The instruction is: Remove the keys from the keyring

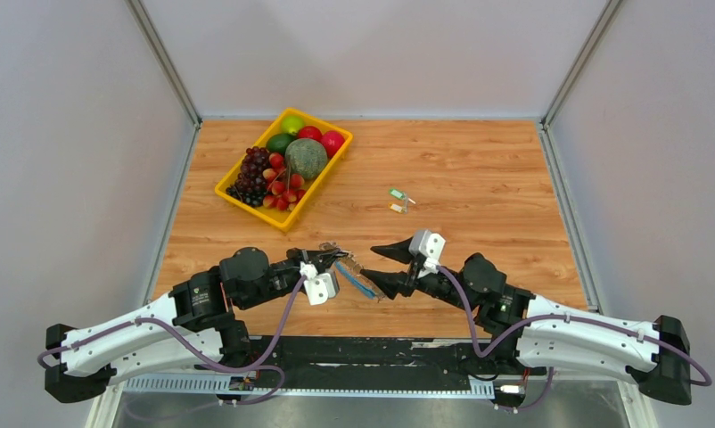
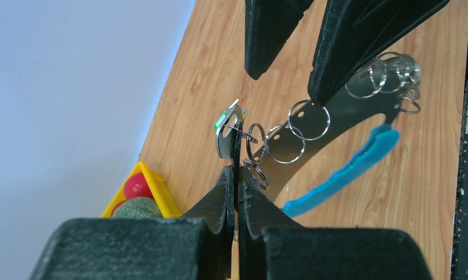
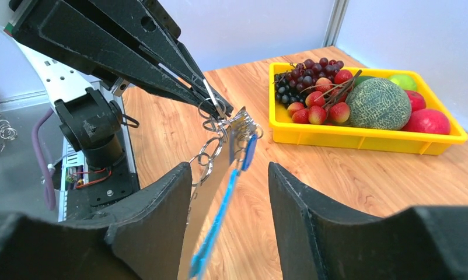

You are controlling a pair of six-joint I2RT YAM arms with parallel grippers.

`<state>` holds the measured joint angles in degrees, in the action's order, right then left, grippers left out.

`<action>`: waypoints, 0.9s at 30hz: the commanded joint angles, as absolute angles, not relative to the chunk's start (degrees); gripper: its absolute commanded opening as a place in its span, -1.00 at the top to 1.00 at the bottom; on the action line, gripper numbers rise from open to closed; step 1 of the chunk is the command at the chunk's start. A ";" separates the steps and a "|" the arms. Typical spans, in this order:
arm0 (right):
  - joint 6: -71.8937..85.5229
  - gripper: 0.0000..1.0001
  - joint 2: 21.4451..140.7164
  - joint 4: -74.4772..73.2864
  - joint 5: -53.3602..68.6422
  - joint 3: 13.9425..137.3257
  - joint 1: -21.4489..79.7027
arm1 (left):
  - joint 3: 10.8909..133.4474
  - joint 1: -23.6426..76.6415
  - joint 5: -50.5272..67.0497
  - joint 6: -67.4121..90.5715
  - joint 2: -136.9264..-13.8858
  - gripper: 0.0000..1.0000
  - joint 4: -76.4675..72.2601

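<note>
Left gripper (image 2: 237, 175) fills the near view, pinched tight on the keyring (image 2: 285, 142), which hangs above the table on the arm-base side of the yellow fruit tray (image 3: 360, 143). A green-headed key (image 2: 224, 125) is on the table. Right gripper (image 3: 230, 166) is spread wide at the blue strip (image 3: 217, 227); contact unclear. Two loose keys (image 1: 398, 201) lie right of the tray. Best approach, likely: pinch one key head only and work it along the coil.
</note>
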<state>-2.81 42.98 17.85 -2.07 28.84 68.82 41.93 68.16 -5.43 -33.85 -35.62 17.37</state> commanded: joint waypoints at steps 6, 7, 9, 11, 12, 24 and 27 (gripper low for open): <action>-5.71 -0.12 42.11 17.93 0.53 33.55 68.92 | 43.81 68.12 -4.37 -34.46 -35.29 1.00 13.97; -5.65 -0.13 42.09 17.59 1.31 33.87 68.97 | 43.83 68.12 -4.39 -34.45 -35.32 1.00 13.97; -5.63 -0.13 42.21 16.89 2.16 34.59 68.92 | 43.85 68.12 -4.39 -34.48 -35.31 1.00 13.97; -5.69 -0.07 42.66 16.20 2.60 35.16 68.91 | 43.86 68.12 -4.31 -34.38 -35.33 1.00 13.97; -5.85 -0.04 42.93 16.03 2.63 35.35 68.92 | 43.86 68.12 -4.24 -34.37 -35.33 1.00 13.93; -7.56 0.22 47.94 15.63 3.20 37.32 68.82 | 43.95 68.12 -3.92 -34.28 -35.18 1.00 14.06; -7.72 0.25 48.87 15.72 3.56 37.81 68.88 | 43.97 68.12 -3.80 -34.27 -35.23 1.00 14.06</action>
<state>-6.68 48.21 15.16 2.28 34.65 68.82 41.93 68.16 -4.56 -33.85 -35.62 17.37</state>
